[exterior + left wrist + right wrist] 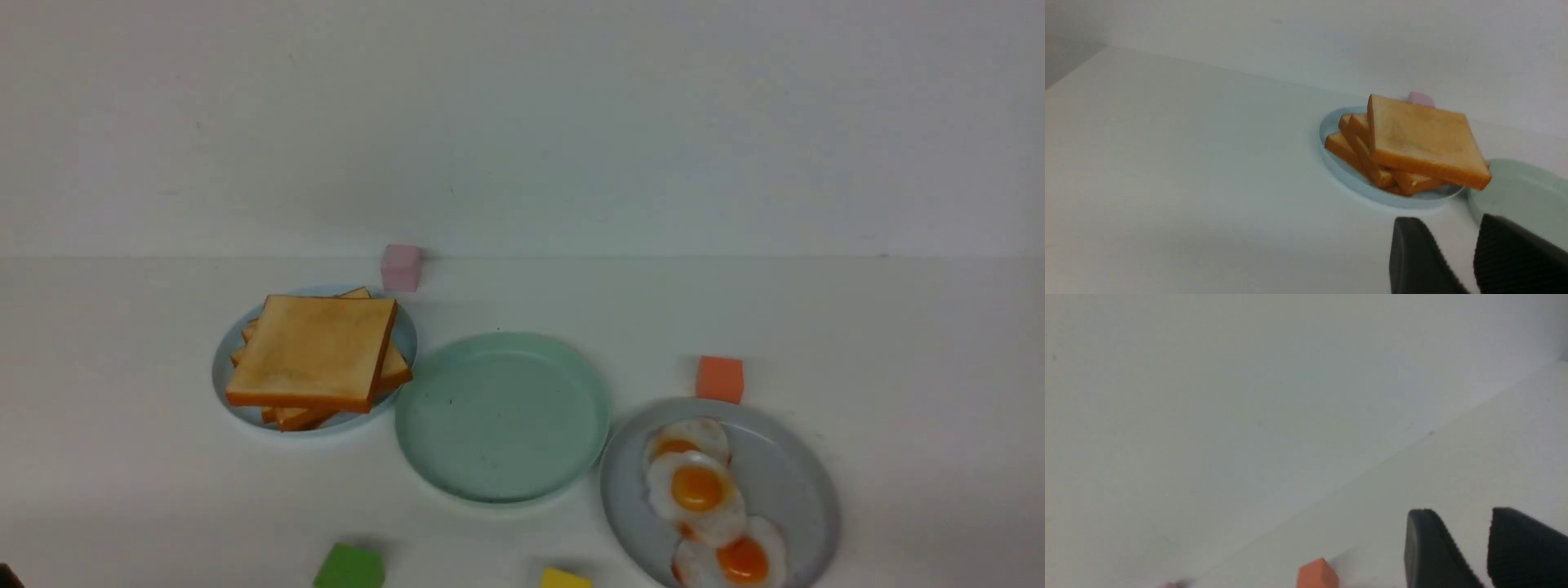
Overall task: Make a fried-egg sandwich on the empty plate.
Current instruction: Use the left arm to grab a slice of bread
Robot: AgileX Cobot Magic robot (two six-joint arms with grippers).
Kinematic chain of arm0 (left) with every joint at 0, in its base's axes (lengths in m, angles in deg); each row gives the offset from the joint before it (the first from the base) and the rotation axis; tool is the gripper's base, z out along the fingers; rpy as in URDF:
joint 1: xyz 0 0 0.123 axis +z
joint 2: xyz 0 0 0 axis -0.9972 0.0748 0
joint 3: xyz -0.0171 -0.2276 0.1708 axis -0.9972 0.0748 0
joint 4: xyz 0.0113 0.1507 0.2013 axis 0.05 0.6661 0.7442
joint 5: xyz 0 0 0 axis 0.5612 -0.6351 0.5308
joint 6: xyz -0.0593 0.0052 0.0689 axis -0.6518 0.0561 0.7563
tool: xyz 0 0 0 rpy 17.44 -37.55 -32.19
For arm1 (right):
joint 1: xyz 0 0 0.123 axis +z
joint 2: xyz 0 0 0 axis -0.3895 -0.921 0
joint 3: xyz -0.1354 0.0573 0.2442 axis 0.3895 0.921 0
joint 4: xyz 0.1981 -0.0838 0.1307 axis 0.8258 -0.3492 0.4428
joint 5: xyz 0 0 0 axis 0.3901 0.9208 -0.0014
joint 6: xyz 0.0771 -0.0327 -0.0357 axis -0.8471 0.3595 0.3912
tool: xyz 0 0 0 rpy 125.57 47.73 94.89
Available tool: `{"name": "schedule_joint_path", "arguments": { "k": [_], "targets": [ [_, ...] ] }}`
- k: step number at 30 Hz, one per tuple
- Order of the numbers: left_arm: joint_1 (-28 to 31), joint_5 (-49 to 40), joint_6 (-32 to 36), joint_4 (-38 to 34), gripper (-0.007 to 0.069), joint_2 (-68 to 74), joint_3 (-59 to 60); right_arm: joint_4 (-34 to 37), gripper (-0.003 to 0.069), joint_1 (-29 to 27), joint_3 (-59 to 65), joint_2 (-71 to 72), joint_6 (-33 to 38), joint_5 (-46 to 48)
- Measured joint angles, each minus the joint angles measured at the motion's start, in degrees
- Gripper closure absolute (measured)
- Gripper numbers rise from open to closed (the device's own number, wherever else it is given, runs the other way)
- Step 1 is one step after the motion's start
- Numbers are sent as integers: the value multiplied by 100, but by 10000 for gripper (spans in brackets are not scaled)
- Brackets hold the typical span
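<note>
- Mint-green plate (500, 418) sits bare on the desk (122, 490), just ahead of the left hand (1449, 220).
- Toast pile (314, 351) on the pale blue plate (222, 367) lies farther ahead of that hand.
- Left hand: fingers parted, gripping nothing.
- Right hand (1461, 512): fingers parted, likewise empty, with an orange cube (1316, 575) ahead of it.
- Fried eggs (698, 488) lie on the grey plate (788, 465).

pink cube (401, 267) | orange cube (719, 379) | green cube (349, 567) | yellow cube (565, 579)

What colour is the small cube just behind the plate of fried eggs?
The cube is orange, clearest in the front view.
</note>
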Motion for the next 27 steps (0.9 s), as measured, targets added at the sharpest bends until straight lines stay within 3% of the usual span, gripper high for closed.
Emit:
{"name": "schedule_joint_path", "arguments": {
  "k": [5, 8, 10, 17, 20, 23, 27],
  "targets": [
    [0, 1650, -584, -617, 386, 0, 6, 128, 418, 0, -111, 0, -312, -718],
    [0, 2728, -632, -1063, 386, 0, -40, 81, 418, 0, -667, 0, -404, -649],
    [0, 2882, -642, -1434, 386, 0, -316, -108, 418, 0, -1133, -15, -404, -524],
    [0, 1890, -615, -1987, 386, 1116, -2494, -1016, 418, 0, -3630, -1331, -399, 752],
    [0, 939, -601, -2014, 386, 1951, -3421, -1193, 418, 0, -4624, -2276, -253, 1818],
    [0, -22, -536, -1939, 386, 2723, -3858, -1380, 418, 0, -4991, -2994, 50, 2519],
    [0, -543, -400, -1740, 386, 3412, -3856, -1217, 418, 61, -4838, -3456, 149, 2746]
  ]
}}
